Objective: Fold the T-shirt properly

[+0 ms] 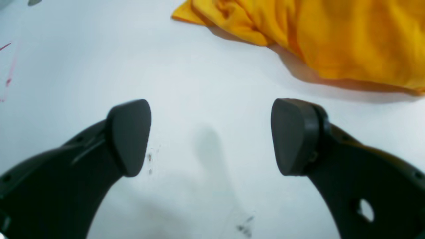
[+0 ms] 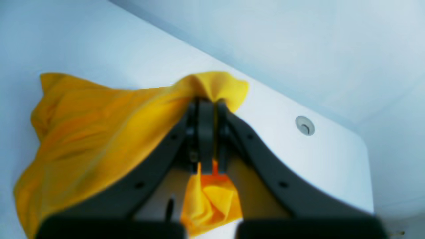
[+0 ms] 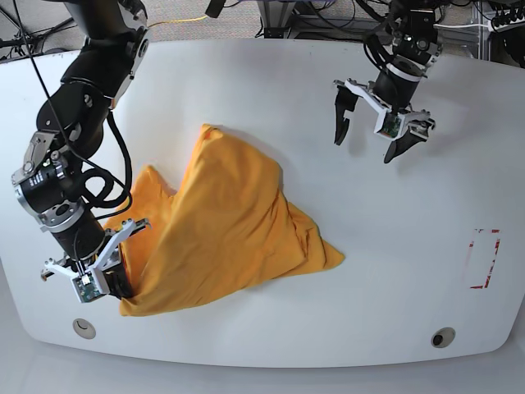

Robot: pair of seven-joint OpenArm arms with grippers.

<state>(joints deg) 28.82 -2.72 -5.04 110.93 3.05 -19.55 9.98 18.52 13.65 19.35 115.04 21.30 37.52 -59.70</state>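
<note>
At the near edge of the white table (image 3: 271, 345), on the base view's left, the right gripper (image 2: 206, 109) has its jaws pressed together on a fold of the orange-yellow T-shirt (image 3: 221, 230). The right wrist view shows a small peak of cloth standing up past the fingertips and another bunch of cloth hanging between the two black arms of the gripper, so the fabric passes right through the pinch. The rest of the shirt drapes away to that view's left in loose folds. A small round fitting (image 2: 304, 125) is set in the table surface just beyond the gripper on that view's right.

From that pinched lower corner the T-shirt spreads up and across the middle of the table in a crumpled, roughly triangular heap, one point reaching toward the far side and another toward the centre-right. No lettering shows on the visible side.

Farther back, on the base view's right, the left gripper (image 1: 211, 136) hangs over bare table with its jaws spread wide and nothing between them. The shirt's edge lies beyond its fingertips, well apart from the pads, toward the upper right of the left wrist view. A red-outlined mark (image 3: 484, 258) sits near the table's right edge.
</note>
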